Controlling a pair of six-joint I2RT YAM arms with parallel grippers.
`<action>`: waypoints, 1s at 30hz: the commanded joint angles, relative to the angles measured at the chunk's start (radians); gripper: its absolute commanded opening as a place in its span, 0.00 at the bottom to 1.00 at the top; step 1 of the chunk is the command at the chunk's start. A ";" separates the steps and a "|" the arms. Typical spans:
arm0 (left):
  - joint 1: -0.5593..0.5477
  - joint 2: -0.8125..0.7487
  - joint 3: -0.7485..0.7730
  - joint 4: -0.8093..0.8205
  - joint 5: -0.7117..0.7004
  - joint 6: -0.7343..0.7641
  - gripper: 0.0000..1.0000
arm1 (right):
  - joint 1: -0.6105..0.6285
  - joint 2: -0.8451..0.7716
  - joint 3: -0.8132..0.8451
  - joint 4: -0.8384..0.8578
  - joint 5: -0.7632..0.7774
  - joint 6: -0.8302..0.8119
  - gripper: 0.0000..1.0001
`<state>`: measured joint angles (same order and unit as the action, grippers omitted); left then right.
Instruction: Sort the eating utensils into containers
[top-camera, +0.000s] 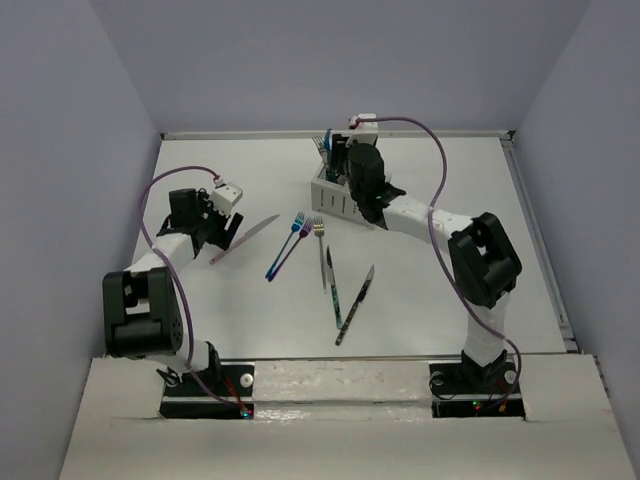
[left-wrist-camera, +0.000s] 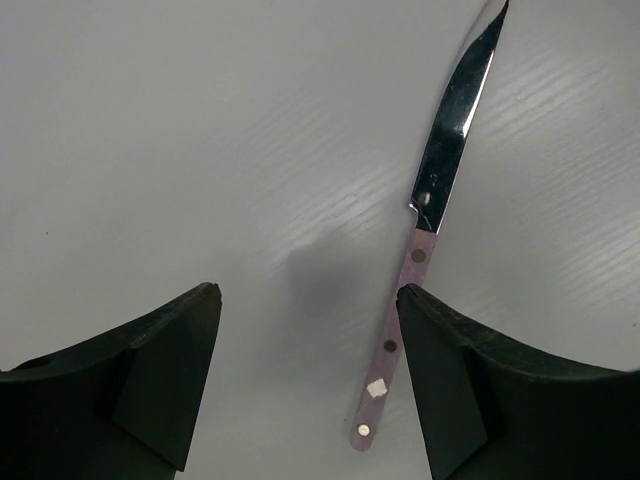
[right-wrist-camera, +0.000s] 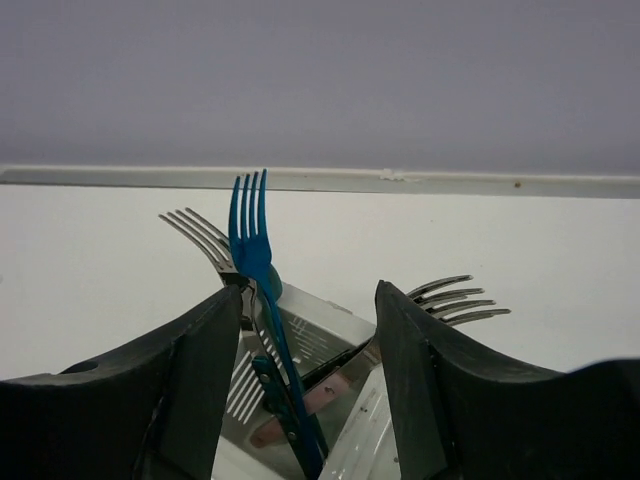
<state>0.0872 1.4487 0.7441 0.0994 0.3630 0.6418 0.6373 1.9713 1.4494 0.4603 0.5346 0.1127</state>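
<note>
While the left claw (left-wrist-camera: 305, 295) hung spread above a knife (left-wrist-camera: 440, 190), the right claw (right-wrist-camera: 310, 290) gaped around a blue fork (right-wrist-camera: 250, 228).

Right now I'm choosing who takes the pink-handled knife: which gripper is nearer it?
Left. The left gripper hangs open over the knife, its handle beside one finger; the right gripper is far off at the caddy.

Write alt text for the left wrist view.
A knife with a pinkish handle and shiny blade lies on the white table, its handle inside the open left end effector, nearer the finger at image right.
</note>
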 joint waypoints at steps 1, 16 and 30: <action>-0.001 0.117 0.161 -0.242 0.088 0.099 0.83 | 0.013 -0.152 -0.033 -0.029 -0.053 -0.005 0.63; -0.061 0.292 0.265 -0.491 0.079 0.216 0.72 | 0.013 -0.334 -0.124 -0.207 -0.114 0.064 0.64; -0.060 0.233 0.272 -0.420 0.097 0.119 0.00 | 0.013 -0.456 -0.207 -0.236 -0.111 0.116 0.64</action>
<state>0.0273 1.7638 1.0531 -0.3115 0.4446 0.8268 0.6430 1.5990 1.2610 0.2157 0.4290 0.1902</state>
